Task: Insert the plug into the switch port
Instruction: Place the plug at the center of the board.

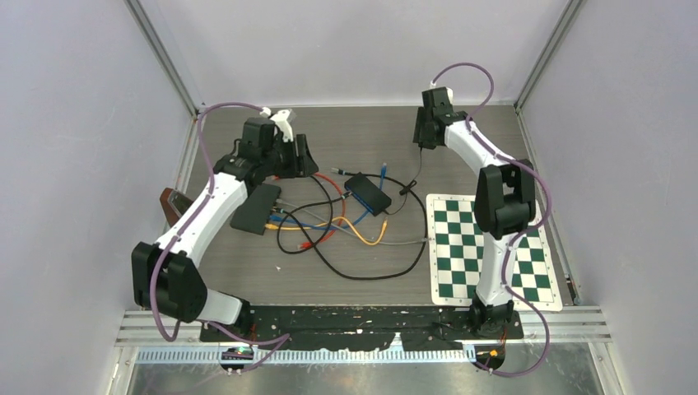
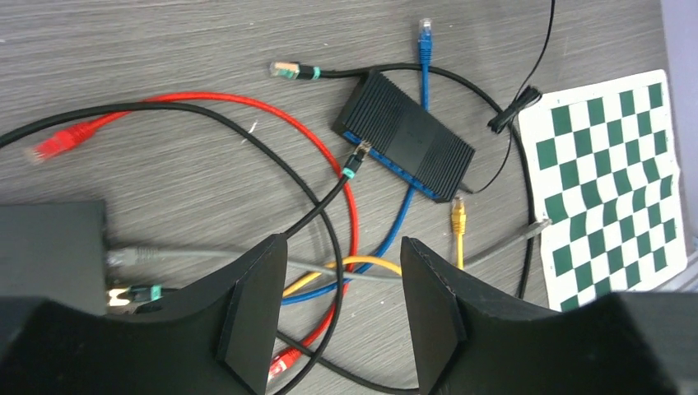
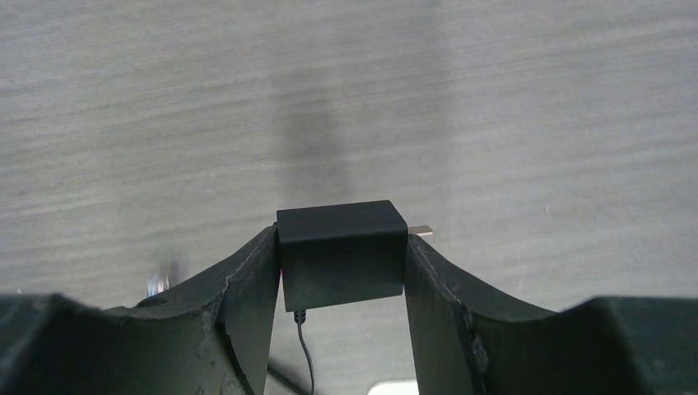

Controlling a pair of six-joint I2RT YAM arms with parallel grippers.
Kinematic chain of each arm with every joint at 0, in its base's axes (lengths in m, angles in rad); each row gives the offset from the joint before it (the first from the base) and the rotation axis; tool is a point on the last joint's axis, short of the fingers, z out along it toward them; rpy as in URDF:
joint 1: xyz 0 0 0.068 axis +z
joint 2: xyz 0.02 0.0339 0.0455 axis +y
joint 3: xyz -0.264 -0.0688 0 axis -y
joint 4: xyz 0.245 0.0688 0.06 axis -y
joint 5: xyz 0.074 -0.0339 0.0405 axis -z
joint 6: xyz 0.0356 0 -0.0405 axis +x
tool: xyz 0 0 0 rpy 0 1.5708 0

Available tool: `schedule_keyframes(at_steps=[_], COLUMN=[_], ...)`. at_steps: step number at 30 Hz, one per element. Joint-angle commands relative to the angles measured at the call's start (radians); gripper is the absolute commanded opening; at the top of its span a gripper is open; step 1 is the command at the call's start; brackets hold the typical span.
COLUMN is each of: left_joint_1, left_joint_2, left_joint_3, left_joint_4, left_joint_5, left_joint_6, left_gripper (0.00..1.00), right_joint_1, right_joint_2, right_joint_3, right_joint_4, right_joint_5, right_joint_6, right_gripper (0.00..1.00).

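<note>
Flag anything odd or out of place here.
The cables lie in a tangle, with the red plug, blue plug and yellow plug unplugged. The right gripper grips a black adapter, not a network plug.

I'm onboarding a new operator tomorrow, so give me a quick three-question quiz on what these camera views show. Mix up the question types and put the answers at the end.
1. True or false: the right gripper is shut on a black power adapter.
2. Fill the gap: the left gripper hangs over the table with its jaws ____ and nothing between them.
3. Pick one: the small black switch lies A) on the checkerboard sheet, B) among loose coloured cables, C) on top of an arm.

Key: 1 true; 2 open; 3 B.
</note>
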Motion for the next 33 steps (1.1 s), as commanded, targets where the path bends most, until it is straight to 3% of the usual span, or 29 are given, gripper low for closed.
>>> schedule_keyframes(at_steps=[1,8,12,16,19,27,33], left_joint_1=[0.011,0.017,0.017,0.018,0.018,0.021,0.067], left_joint_2=[-0.082,-0.131,-0.165,-0.198,-0.216,-0.153,0.000], left_joint_3=[0.035,0.034,0.014,-0.015,-0.041,-0.011,-0.006], left_joint_4=[-0.082,-0.170,-0.233,-0.262,-0.258,-0.349,-0.370], left_joint_5=[-0.071,-0.133,-0.181,-0.304,-0.320,-0.230,-0.190], left_joint_6=[0.072,0.147,0.196,0.213,0.228,0.275,0.288], left_gripper=[0.56,0.58,0.58,0.60,0.62,0.63,0.66], right_joint_1=[-0.036,-0.081,-0.103,-0.104,-0.104,-0.081,0.034], right_joint_2=[0.113,0.315,0.363,0.320,0.272,-0.075,-0.314], right_joint_3=[0.182,0.495,0.549,0.474,0.433,0.092,-0.152], right_joint_4=[0.060,-0.003,0.003,0.032,0.002,0.076,0.166], right_joint_5=[-0.093,-0.182,-0.294,-0.284,-0.254,-0.249,-0.244], right_joint_6=[-0.077,-0.134,-0.141,-0.110,-0.098,-0.083,-0.040], right_gripper=[0.46,0.48,0.53,0.66,0.99,0.96,0.96])
